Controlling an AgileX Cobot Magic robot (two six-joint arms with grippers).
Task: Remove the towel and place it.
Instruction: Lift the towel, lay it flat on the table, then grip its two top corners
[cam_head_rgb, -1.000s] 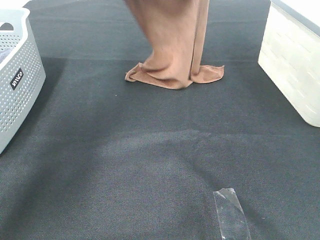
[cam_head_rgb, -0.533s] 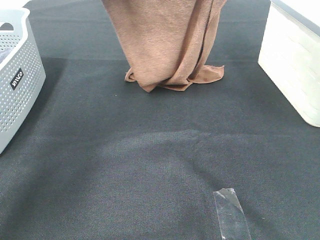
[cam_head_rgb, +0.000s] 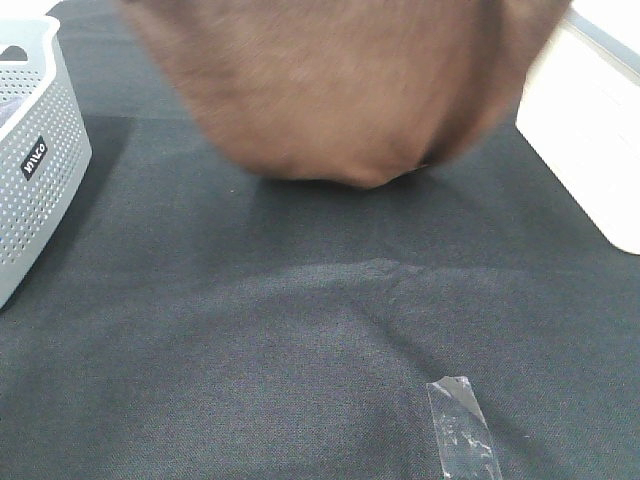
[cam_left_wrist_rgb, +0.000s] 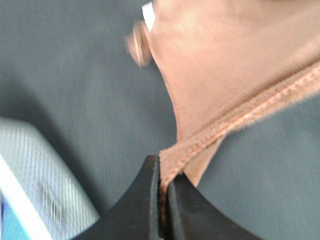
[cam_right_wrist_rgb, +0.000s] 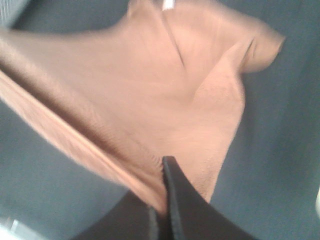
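The brown towel (cam_head_rgb: 340, 90) hangs spread wide across the top of the exterior high view, blurred, its lower end still on the black table cloth (cam_head_rgb: 300, 350). Neither gripper shows in that view. In the left wrist view my left gripper (cam_left_wrist_rgb: 162, 172) is shut on the towel's stitched edge (cam_left_wrist_rgb: 240, 115); a small white tag (cam_left_wrist_rgb: 148, 11) shows at the far corner. In the right wrist view my right gripper (cam_right_wrist_rgb: 162, 170) is shut on another part of the towel (cam_right_wrist_rgb: 165, 90), which fans out below it.
A grey perforated basket (cam_head_rgb: 35, 160) stands at the left edge. A white bin (cam_head_rgb: 585, 130) stands at the right. A strip of clear tape (cam_head_rgb: 460, 430) lies on the cloth near the front.
The towel has been spread wider; its bunched lower end still rests on the table, and the rest has swung toward the camera.
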